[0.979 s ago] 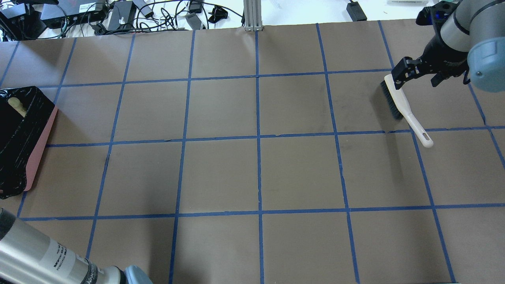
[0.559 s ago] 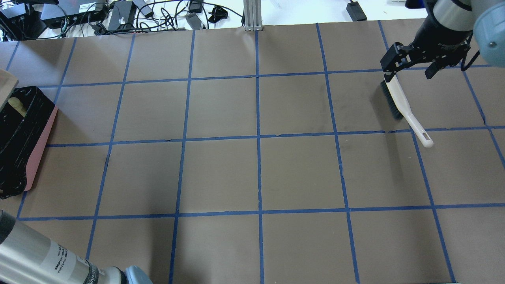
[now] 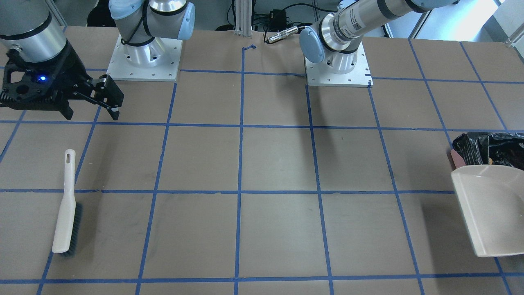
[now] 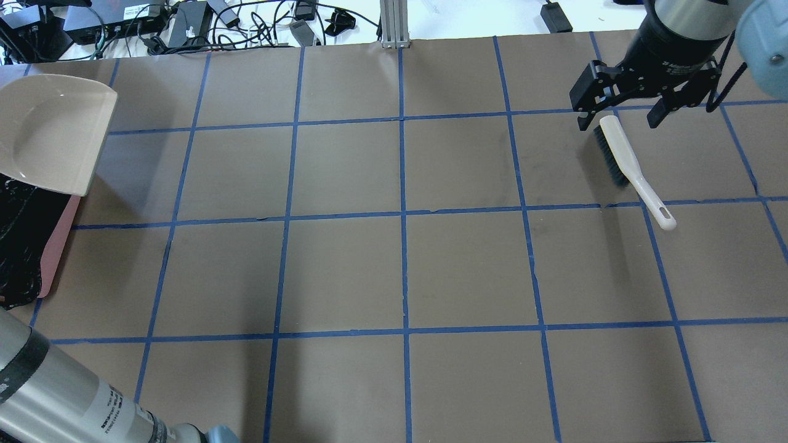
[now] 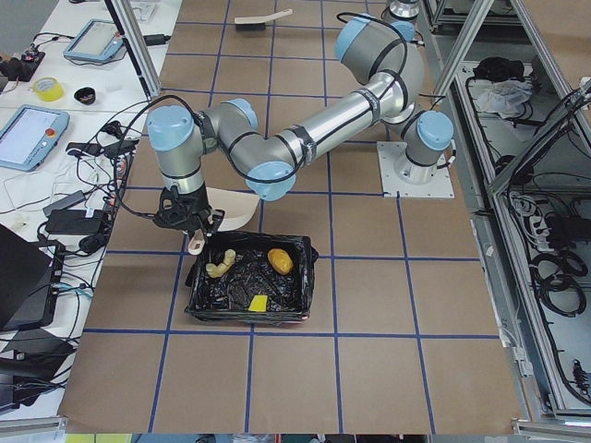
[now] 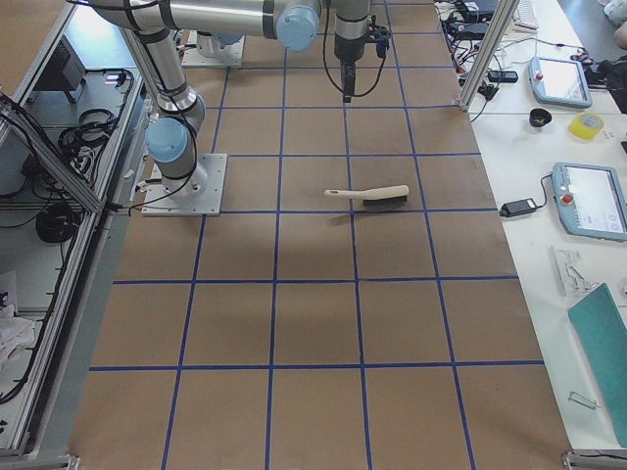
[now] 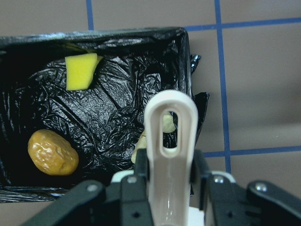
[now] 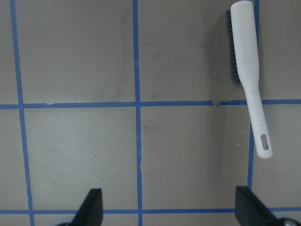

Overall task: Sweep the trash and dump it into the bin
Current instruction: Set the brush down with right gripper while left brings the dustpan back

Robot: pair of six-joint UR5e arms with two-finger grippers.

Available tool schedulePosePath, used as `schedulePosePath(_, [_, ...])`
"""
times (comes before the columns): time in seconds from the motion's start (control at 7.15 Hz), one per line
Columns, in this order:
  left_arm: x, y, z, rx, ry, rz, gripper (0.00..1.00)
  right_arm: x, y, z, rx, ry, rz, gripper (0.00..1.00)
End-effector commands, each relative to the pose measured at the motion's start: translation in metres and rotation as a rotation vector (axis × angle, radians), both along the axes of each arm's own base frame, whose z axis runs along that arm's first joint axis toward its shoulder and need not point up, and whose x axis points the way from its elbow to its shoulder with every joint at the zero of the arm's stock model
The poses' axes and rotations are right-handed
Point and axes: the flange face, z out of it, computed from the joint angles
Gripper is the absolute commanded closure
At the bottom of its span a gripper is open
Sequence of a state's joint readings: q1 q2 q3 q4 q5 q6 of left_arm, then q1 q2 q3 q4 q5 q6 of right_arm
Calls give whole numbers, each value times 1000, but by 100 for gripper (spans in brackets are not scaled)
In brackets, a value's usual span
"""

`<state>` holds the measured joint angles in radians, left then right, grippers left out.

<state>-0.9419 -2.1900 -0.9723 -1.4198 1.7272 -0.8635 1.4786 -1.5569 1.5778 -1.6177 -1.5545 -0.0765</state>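
Note:
The bin (image 5: 196, 297) with its black bag stands at the table's left end. In it lie the orange-brown lump (image 7: 52, 153), the yellow wedge (image 7: 81, 70) and the cream crescent (image 7: 168, 123), partly hidden by the handle. My left gripper (image 7: 169, 176) is shut on the handle of the beige dustpan (image 4: 52, 132), which hangs empty over the bin's far end. My right gripper (image 4: 622, 111) is open and empty high up, nearest the handle end of the white brush (image 4: 622, 157), which lies flat on the table.
The bin's pink wall (image 4: 60, 243) faces the table's middle. The brush also shows in the front view (image 3: 65, 209) and the right wrist view (image 8: 247, 70). Cables and boxes (image 4: 184, 21) lie beyond the far edge. Blue tape lines grid the brown table.
The dustpan has come into the overhead view from the left and now covers the bin's far end. My right gripper has moved up and away from the brush, which stays still.

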Motion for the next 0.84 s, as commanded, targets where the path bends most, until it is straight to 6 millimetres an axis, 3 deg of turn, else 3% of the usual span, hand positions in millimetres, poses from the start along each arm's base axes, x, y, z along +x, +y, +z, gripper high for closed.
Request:
schedulePosePath(0.0, [-90,-36,-45,4,85,57,100,34,7,-5,14,-5,-38,0])
schedulePosePath(0.14, [-112,-46,-72,-39,108,92,100,44,9,-6,14,-5,-24,0])
schedulePosePath(0.28, [-151,-55,-93,-60,97,57,100,45,9,-9,22,-3,-23,0])
schedulePosePath(0.42, [-175,-54,-113,-33,110,53,100,46,10,-8,22,-3,-21,0])
schedulePosePath(0.7, [-207,-60,-130,1,127,26,100,46,10,-8,20,-2,-21,0])
